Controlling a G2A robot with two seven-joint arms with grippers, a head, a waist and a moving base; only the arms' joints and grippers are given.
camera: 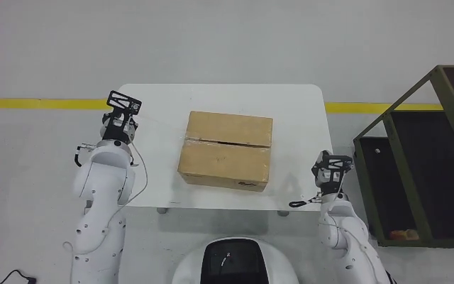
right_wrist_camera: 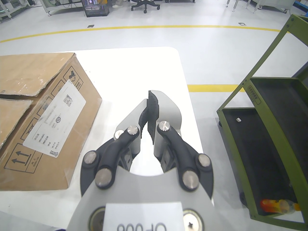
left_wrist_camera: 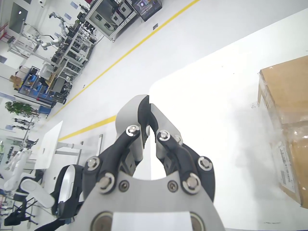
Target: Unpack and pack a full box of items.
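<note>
Checking in from the remote station. The box (camera: 225, 149) is sitting in the middle of the top view, about centre of the white desk (camera: 298, 106). It's plain brown cardboard with both top flaps down and a seam running across between them. From the right wrist cam I can see a white label (right_wrist_camera: 55, 123) stuck on the side of the box (right_wrist_camera: 36, 78) that faces that arm, plus some printed handling arrows lower down on the same side. The flap edges look a bit ragged along the seam.

My left arm (camera: 103, 184) is at the left of the frame. The left jaws are up by the desk's left edge, pressed together with nothing between them and well apart from the box. The right arm (camera: 344, 227) is at the lower right. The right jaws are just over the desk's right edge, also pressed together on nothing and clear of the box.

There's a green cart (camera: 397, 128) on the floor at the right edge of the frame, with something orange (right_wrist_camera: 272, 204) lying in its bottom tray. I can't tell what that is. A yellow floor line (camera: 42, 103) runs across behind the desk.
</note>
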